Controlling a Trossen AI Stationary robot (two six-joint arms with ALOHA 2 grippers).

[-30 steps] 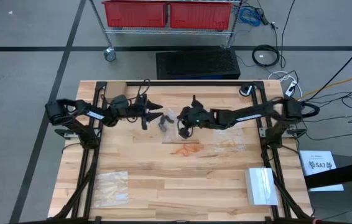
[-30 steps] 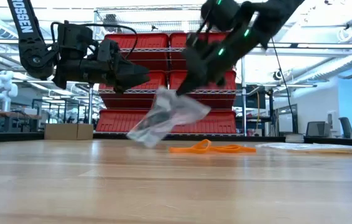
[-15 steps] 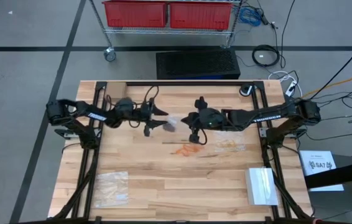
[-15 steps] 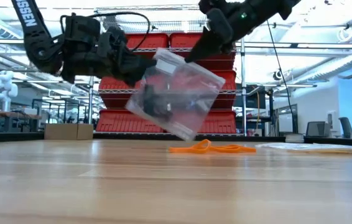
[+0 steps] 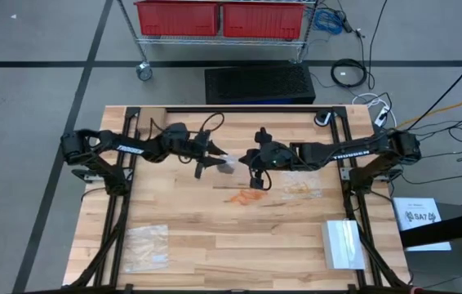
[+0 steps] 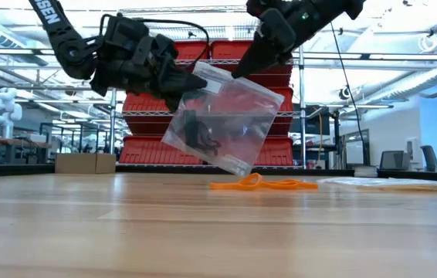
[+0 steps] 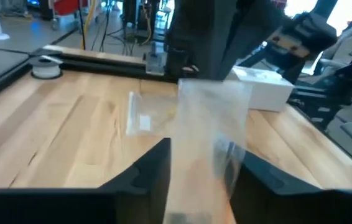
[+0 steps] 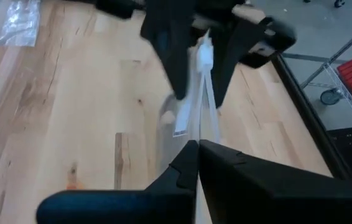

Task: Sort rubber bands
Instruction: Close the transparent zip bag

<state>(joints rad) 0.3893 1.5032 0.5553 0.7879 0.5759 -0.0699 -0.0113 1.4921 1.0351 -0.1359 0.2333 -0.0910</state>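
The right gripper [image 6: 243, 68] has its fingers pinched tight on one top corner of a clear bag [image 6: 222, 117] with black rubber bands [image 6: 197, 131] inside, held up above the tabletop [image 6: 203, 224]. The left gripper [image 6: 195, 81] has its fingers partly apart around the other top corner. I think it should close gently on one side only, so the bag can be pulled open without spilling.

Grey floor around wooden table [image 5: 215, 245], red bins [image 5: 219, 18] on wire shelving [image 6: 299, 108] beyond pincers, bright ceiling lights
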